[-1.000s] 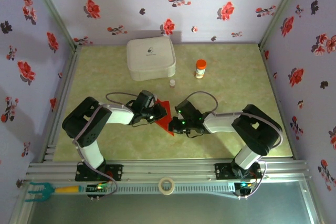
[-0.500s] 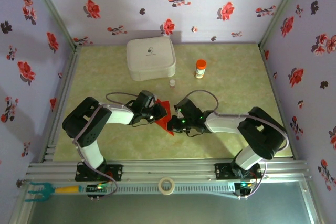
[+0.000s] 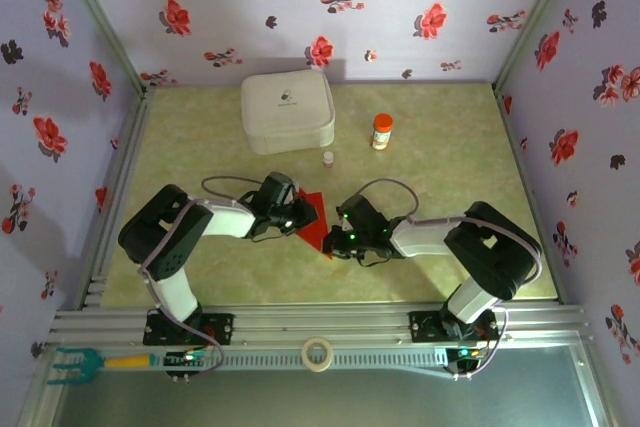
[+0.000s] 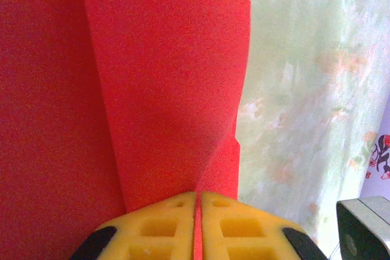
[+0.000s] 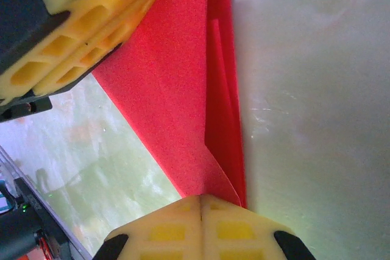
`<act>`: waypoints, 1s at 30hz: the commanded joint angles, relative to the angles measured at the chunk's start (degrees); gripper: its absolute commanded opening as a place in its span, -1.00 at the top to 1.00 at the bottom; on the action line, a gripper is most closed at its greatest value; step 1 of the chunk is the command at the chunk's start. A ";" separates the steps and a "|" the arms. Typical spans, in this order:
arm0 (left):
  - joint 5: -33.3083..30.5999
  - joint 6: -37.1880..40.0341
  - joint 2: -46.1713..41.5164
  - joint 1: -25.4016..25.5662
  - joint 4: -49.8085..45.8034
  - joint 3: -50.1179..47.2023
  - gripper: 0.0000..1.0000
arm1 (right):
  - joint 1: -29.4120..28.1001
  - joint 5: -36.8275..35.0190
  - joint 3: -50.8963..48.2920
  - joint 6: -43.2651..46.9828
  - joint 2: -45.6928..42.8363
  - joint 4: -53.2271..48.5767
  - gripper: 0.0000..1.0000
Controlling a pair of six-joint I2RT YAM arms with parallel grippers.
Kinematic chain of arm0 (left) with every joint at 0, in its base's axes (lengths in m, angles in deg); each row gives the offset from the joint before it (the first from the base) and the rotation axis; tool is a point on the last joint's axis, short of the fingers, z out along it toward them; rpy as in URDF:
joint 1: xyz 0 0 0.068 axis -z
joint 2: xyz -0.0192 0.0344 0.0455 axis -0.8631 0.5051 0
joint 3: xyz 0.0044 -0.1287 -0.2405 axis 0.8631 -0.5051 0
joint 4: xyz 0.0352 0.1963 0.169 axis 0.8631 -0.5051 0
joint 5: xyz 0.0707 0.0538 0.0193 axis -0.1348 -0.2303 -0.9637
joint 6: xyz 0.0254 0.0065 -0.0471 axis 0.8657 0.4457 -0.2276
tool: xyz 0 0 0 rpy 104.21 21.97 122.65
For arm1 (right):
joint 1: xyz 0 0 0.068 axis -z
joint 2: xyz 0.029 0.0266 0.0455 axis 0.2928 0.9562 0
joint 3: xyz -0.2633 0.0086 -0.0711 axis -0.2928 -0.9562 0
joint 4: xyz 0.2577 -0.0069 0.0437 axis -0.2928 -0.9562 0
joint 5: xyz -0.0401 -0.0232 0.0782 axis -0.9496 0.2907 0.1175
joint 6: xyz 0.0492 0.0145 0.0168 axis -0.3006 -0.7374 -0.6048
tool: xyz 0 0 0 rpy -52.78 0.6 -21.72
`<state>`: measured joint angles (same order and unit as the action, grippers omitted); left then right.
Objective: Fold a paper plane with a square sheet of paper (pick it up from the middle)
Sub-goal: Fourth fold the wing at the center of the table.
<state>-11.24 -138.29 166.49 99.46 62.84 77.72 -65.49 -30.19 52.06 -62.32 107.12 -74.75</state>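
Observation:
The square sheet of paper (image 3: 318,221) is bright red and creased smaller into a narrow pointed shape. It lies on the table between my two grippers. My left gripper (image 3: 303,215) is shut on the paper's left side. In the left wrist view a thin red strip of paper (image 4: 164,77) runs between the yellow pads of the left gripper (image 4: 198,202). My right gripper (image 3: 334,238) is shut, its tips (image 5: 201,202) against the folded edge of the paper (image 5: 177,89), with no red showing in the seam. The left gripper's fingers (image 5: 91,28) show beyond the paper.
A white rounded case (image 3: 287,110) sits at the back. An orange-capped bottle (image 3: 381,131) and a tiny white thing (image 3: 327,158) stand to its right. A tape roll (image 3: 318,353) and a teal-and-orange tool (image 3: 80,362) lie on the front rail.
The right wrist has shifted slightly toward the near side along the paper's edge. The left arm and the paper have stayed put.

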 commanded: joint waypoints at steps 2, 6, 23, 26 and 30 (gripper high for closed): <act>-1.95 0.99 0.76 -0.40 -4.99 -0.99 0.76 | 0.30 1.24 -3.78 -2.36 -0.28 -0.54 0.97; -1.99 0.90 0.83 -0.42 -4.99 -0.96 0.76 | 0.30 1.80 -6.07 -3.89 -1.00 1.51 0.98; -1.99 0.33 0.16 -0.41 -4.20 -1.83 0.76 | -0.83 -2.44 -4.17 -2.04 -13.64 -13.68 0.98; -1.99 0.25 -0.13 -0.33 -3.88 -2.00 0.76 | -0.41 -4.75 -0.24 -1.16 -16.33 -15.96 0.98; -1.95 0.17 0.02 -0.32 -3.60 -2.12 0.76 | 0.67 -3.48 6.47 -0.08 -9.63 -15.04 1.00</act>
<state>-10.89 -138.29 166.38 99.46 62.90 77.50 -65.40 -32.36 54.72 -64.31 93.70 -87.38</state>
